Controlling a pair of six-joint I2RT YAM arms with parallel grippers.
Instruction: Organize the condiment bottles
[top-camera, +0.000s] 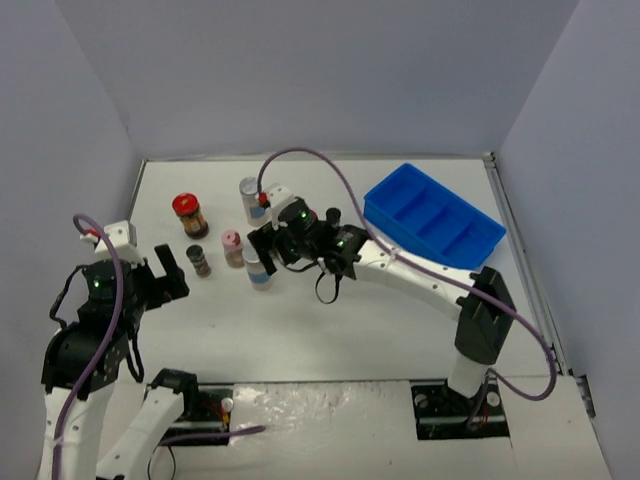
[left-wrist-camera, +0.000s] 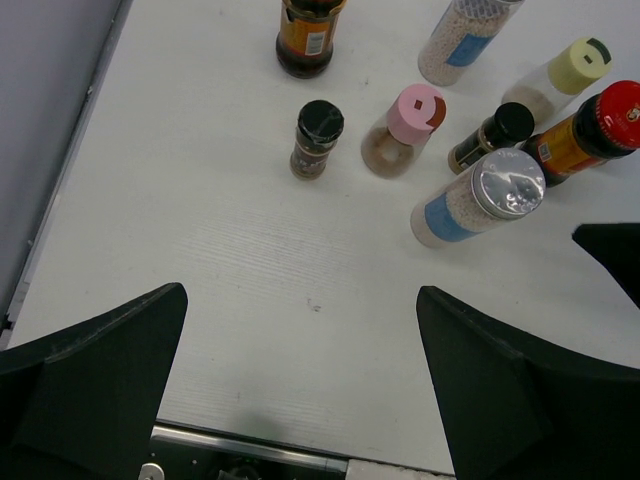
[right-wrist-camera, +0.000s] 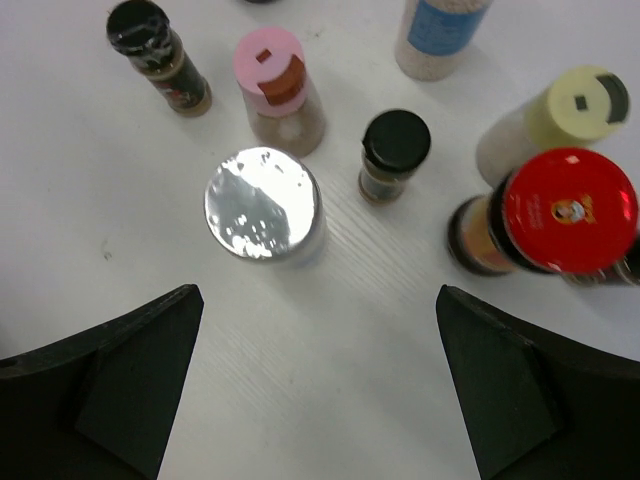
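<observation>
The right claw (right-wrist-camera: 315, 300) is hovering released, and in reaching for the grey-capped jar (right-wrist-camera: 262, 203) just ahead it is risking toppling the tiny dark-capped jar (right-wrist-camera: 395, 145) alongside

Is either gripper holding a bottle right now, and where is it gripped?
Nothing is held. The left gripper and right gripper are both open.

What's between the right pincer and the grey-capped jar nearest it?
Nothing visible. In the right wrist view the right pincer is open, with bare table up to the grey-capped jar. The pink-lidded jar stands just beyond it, the dark-capped jar beside it.
</observation>
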